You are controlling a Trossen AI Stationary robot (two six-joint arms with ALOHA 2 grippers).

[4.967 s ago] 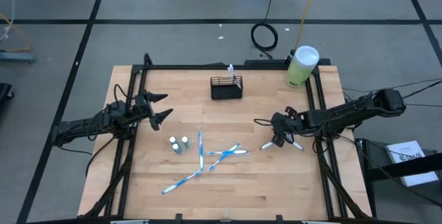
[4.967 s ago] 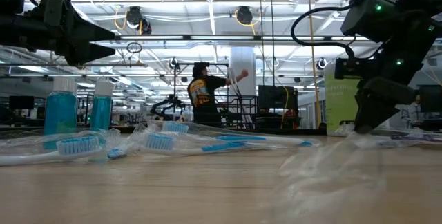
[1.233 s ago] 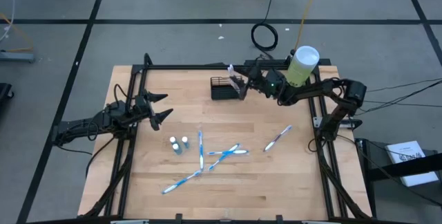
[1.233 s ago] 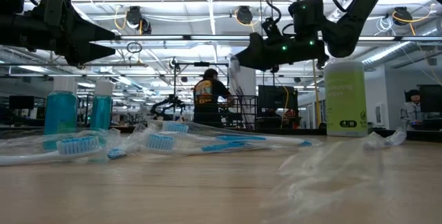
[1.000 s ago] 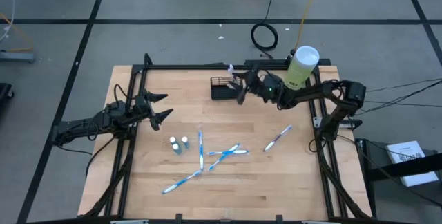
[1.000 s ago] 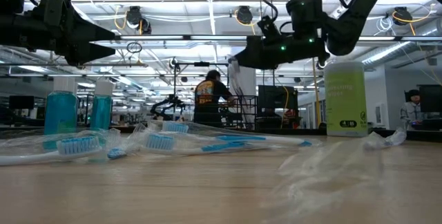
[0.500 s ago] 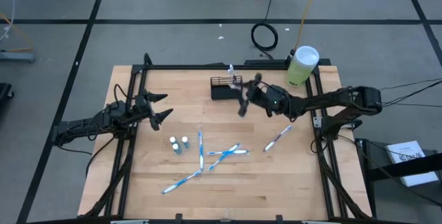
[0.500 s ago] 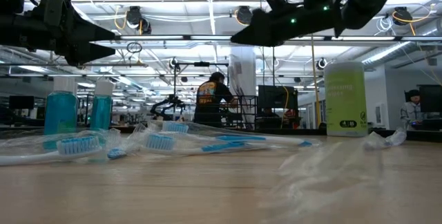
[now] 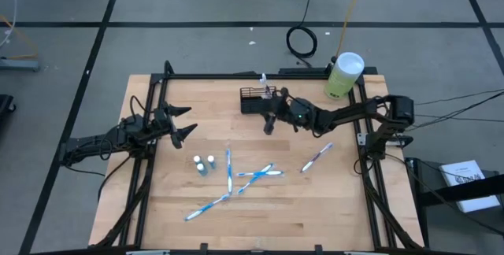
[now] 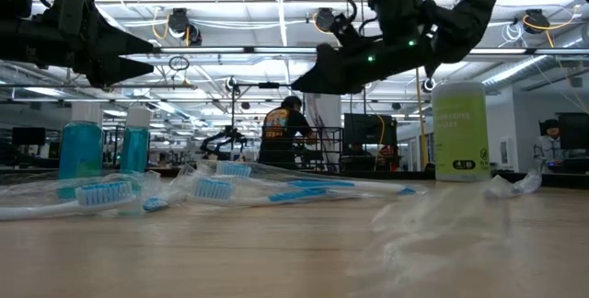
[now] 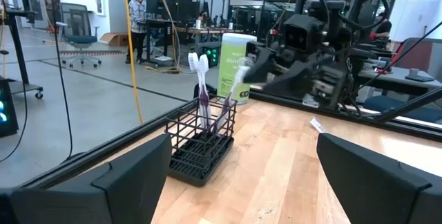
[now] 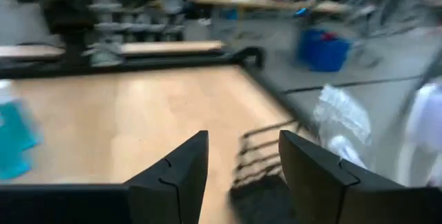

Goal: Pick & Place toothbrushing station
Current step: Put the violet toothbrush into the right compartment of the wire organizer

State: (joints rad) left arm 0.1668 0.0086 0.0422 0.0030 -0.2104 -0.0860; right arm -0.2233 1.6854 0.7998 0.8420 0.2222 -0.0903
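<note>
- While the right claw [image 9: 268, 123] hangs above the desk [image 9: 315, 208] with its fingers apart and nothing between them, the step in hand looks like the gap between 2 pick-and-place rounds: one brush seems delivered and the arm is free for another.
- From the right wrist view, the 2 dark fingers [image 12: 173, 172] show a clear gap with the wire basket showing beyond it.
- Just beside this claw, toward the far edge of the desk, stands the toothbrushing station [image 9: 257, 98], upright near the middle of that edge; claw and basket are close but not touching.
- Seen from the left wrist, the station [image 11: 202, 144] already holds 3 brushes [image 11: 200, 86] standing on end.
- Loose toothbrushes [image 9: 253, 175] lie in the middle of the desk, well apart from the claw, and 1 more [image 9: 316, 157] lies nearer the right edge.
- Next, I judge, the claw must swing away from the basket, come down over a loose brush, line its fingers across the handle and close.
- Off at the left edge, the left claw [image 9: 183, 123] waits with its fingers wide apart, holding nothing.
</note>
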